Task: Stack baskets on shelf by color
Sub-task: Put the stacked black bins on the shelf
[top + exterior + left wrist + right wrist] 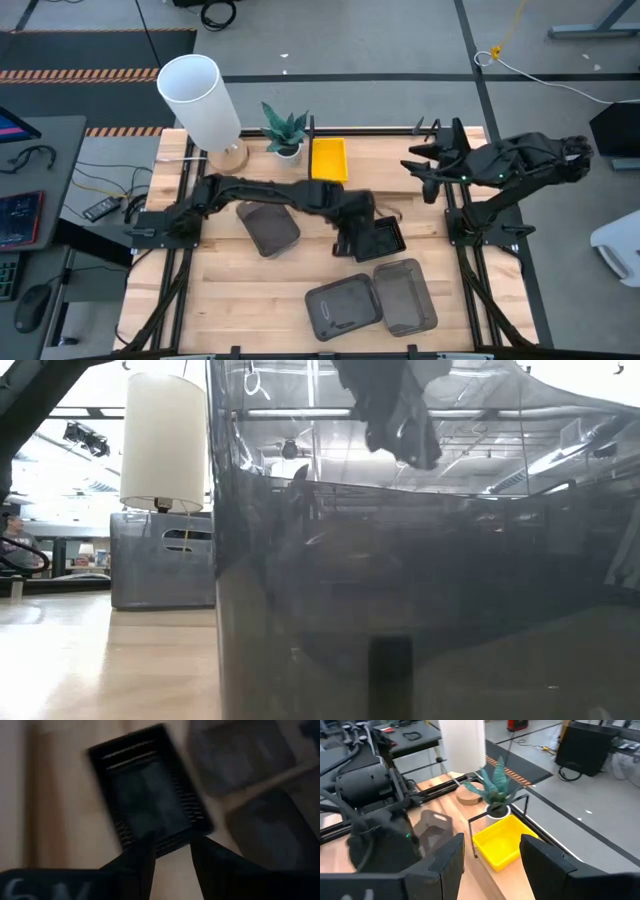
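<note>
The left gripper (172, 851) hangs above the black perforated basket (150, 790), fingers parted, gripping nothing. The right gripper (492, 852) waits open-jawed near the shelf (420, 131), whose yellow basket (329, 159) looks empty.

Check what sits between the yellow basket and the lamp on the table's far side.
A small potted plant stands between the yellow basket and the lamp, clearest in the high view.

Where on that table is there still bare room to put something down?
Bare wood shows at the table's front left, before the lone grey basket. It is crowded mid-table: black basket and two grey baskets.
</note>
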